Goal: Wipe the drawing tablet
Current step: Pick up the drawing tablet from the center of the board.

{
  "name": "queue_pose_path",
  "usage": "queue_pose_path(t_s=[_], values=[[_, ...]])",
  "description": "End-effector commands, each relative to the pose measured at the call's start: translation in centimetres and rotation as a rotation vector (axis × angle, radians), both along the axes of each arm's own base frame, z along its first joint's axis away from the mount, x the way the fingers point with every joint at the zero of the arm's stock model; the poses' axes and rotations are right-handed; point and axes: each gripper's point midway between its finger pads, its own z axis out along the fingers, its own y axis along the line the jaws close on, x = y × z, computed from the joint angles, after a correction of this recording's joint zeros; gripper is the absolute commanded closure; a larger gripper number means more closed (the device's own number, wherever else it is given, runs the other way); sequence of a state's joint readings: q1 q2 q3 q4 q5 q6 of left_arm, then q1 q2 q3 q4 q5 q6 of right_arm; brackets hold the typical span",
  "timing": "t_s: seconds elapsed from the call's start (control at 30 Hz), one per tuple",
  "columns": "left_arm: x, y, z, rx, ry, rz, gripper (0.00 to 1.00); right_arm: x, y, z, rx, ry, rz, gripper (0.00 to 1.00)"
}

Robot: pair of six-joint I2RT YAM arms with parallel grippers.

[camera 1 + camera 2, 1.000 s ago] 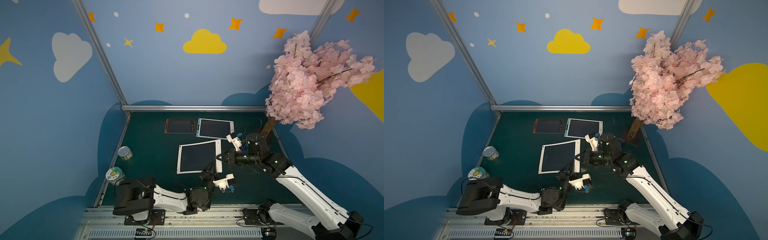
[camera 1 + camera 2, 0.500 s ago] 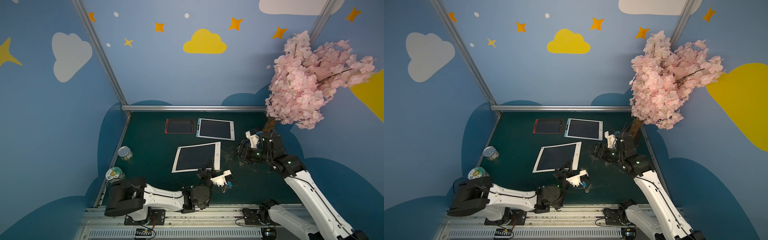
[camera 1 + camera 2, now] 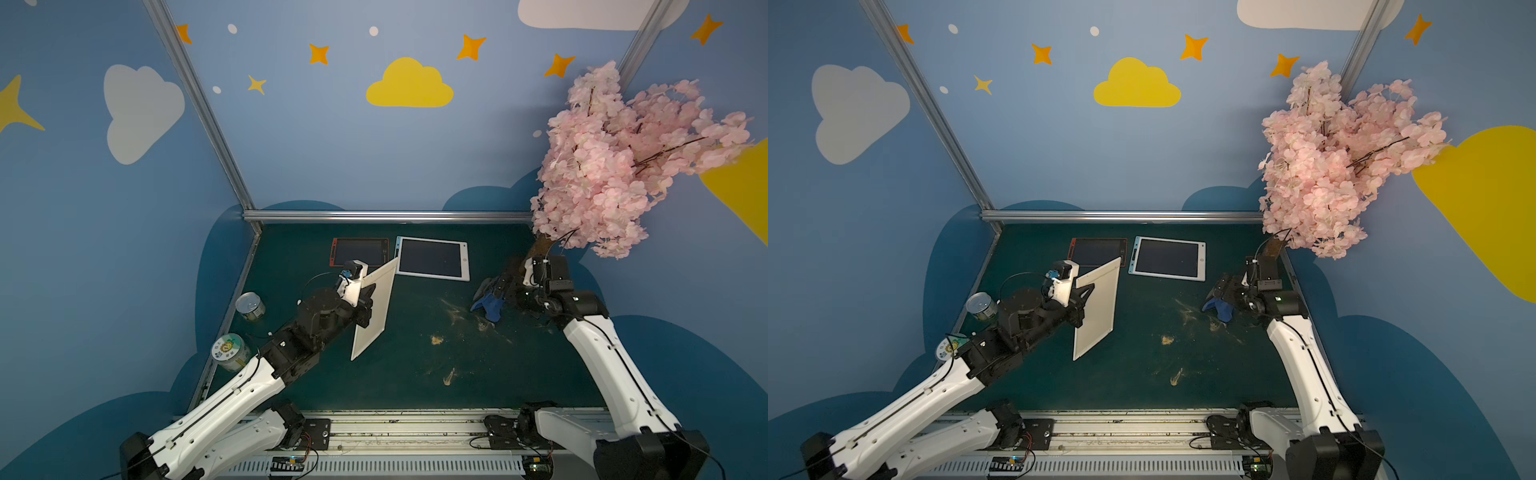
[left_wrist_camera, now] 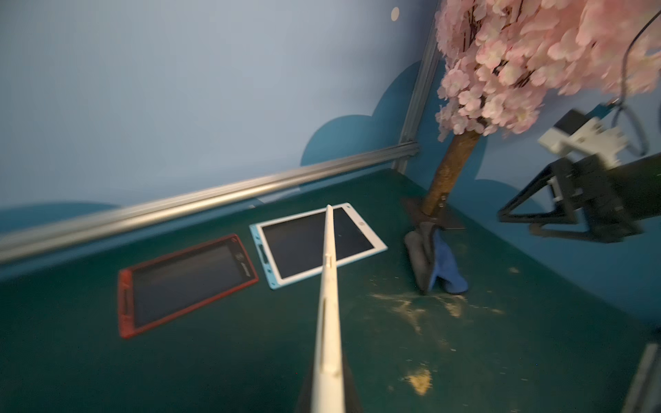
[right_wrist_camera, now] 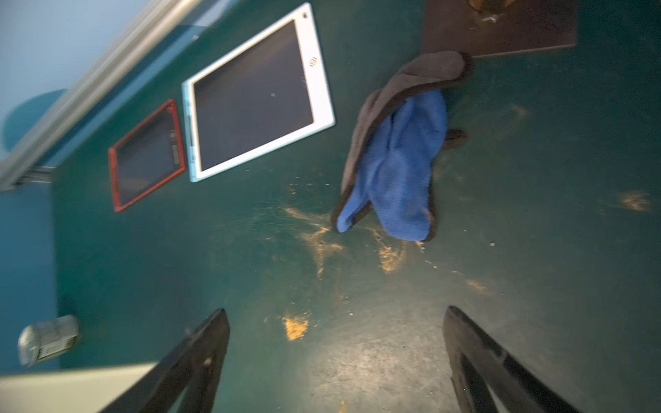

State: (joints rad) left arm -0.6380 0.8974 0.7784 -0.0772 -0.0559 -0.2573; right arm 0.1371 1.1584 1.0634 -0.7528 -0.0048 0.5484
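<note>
My left gripper [image 3: 368, 301] is shut on the edge of a white drawing tablet [image 3: 374, 307], which it holds tilted up on its side with the white back toward the top views [image 3: 1098, 307]. The left wrist view shows the tablet [image 4: 329, 304] edge-on. A blue and grey cloth [image 3: 488, 305] lies crumpled on the green mat near the tree's base. My right gripper [image 3: 494, 289] hovers over the cloth, open. In the right wrist view the cloth [image 5: 400, 157] lies ahead of the spread fingers [image 5: 200, 357], apart from them, with nothing between them.
A red tablet [image 3: 359, 250] and a white, blue-edged tablet [image 3: 432, 257] lie flat at the back. Two cans [image 3: 250, 306] [image 3: 228, 351] stand along the left edge. The pink blossom tree [image 3: 623, 166] overhangs the right rear corner. Sandy smears [image 3: 436, 340] mark the mat.
The left arm has raised the white tablet from flat to standing on edge and swung it left. The right gripper has left the tablet, opened, and moved right to the cloth.
</note>
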Motion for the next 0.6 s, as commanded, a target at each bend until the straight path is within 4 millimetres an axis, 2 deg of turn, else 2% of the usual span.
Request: queue_pose_path(t_s=[0.0, 0.1, 0.23, 0.4, 0.47, 0.57], values=[[-1.6, -2.5, 1.3, -0.34, 0.204, -0.218, 0.97, 2.2, -2.1, -0.5, -0.103, -0.001, -0.065, 0.07], [-1.0, -2.2, 1.3, -0.418, 0.237, -0.234, 0.97, 4.3, -2.7, -2.8, -0.113, 0.059, -0.1, 0.07], [-0.9, -1.5, 0.9, -0.419, 0.243, -0.222, 0.97, 6.5, -3.6, -7.3, -0.122, 0.225, -0.162, 0.08], [-1.2, -1.0, 0.2, -0.414, 0.259, -0.211, 0.97, 9.5, -2.2, -11.8, -0.097, 0.452, -0.063, 0.08], [-1.3, -0.8, -0.2, -0.418, 0.274, -0.21, 0.97, 10.7, -1.7, -13.5, -0.07, 0.471, -0.048, 0.09], [-1.6, -0.6, -0.5, -0.42, 0.285, -0.206, 0.97, 11.4, -1.6, -14.9, -0.049, 0.481, -0.054, 0.12]])
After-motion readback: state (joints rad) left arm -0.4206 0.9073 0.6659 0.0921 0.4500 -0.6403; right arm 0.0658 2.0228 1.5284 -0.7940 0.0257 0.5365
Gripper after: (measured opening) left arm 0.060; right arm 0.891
